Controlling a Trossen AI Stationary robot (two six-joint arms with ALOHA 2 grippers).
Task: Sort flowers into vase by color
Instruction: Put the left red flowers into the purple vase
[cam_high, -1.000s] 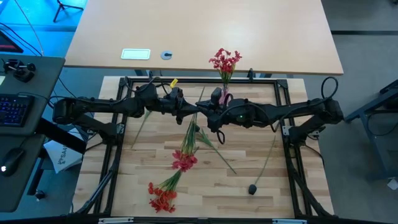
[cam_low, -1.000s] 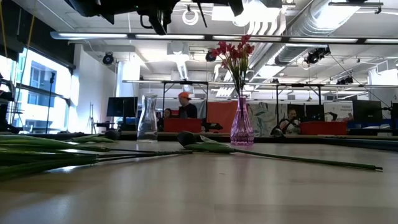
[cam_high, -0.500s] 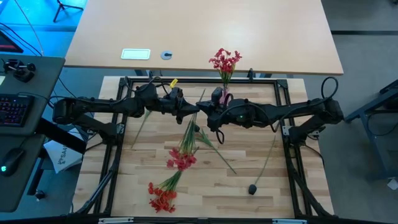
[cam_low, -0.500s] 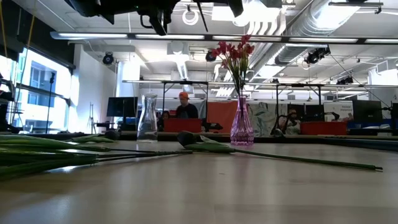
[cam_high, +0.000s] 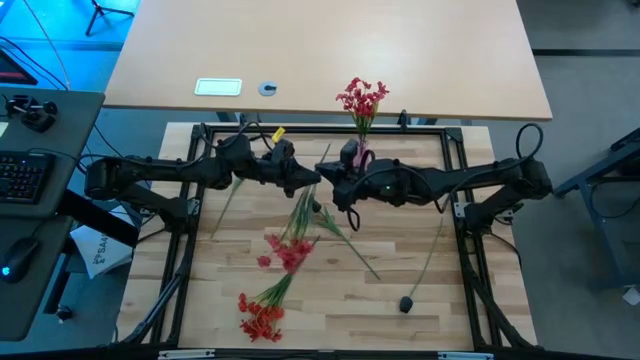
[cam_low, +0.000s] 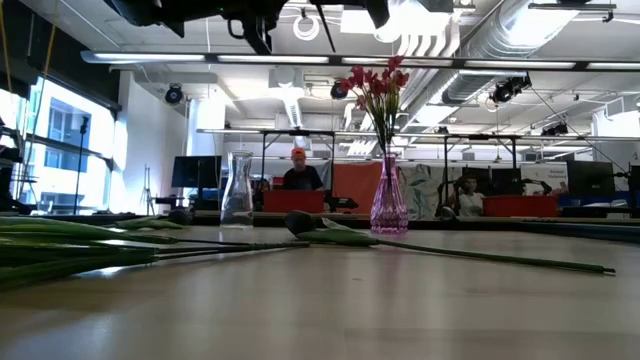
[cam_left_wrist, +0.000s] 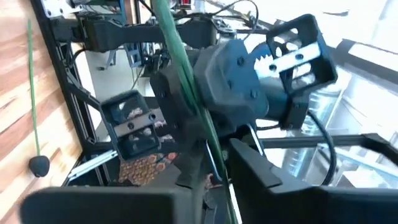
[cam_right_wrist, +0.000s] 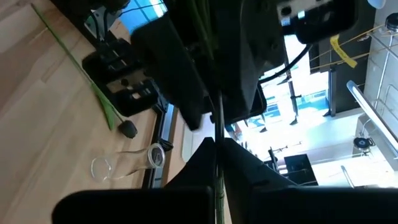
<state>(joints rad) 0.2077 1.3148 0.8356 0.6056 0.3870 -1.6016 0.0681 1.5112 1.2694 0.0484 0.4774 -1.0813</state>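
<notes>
holding position above the table's middle, my left gripper (cam_high: 300, 178) and right gripper (cam_high: 335, 185) meet tip to tip, both raised clear of the wood. a red spray (cam_high: 285, 248) hangs from that meeting point, its green stem (cam_left_wrist: 186, 81) running up between the two tools and its blossoms out toward the near side. in the right wrist view that stem (cam_right_wrist: 215, 134) sits clamped between narrow fingers. for the left tool i cannot tell whether it grips.

surroundings:
- pink vase (cam_low: 389, 203) at the far edge, upright, already carrying red blossoms (cam_low: 375, 85).
- clear vase (cam_low: 237, 189) upright to its left in the low view, well apart from it.
- second red spray (cam_high: 262, 315) lying flat near the front edge.
- dark bud (cam_high: 407, 303) lying on the table toward the right front, its thin stem running back toward the right arm.
- further green stems and leaves (cam_high: 345, 238) lie crossed under the grippers, crowding the space beneath the lifted spray.
- people seated behind red desks in the room beyond (cam_low: 298, 172).
</notes>
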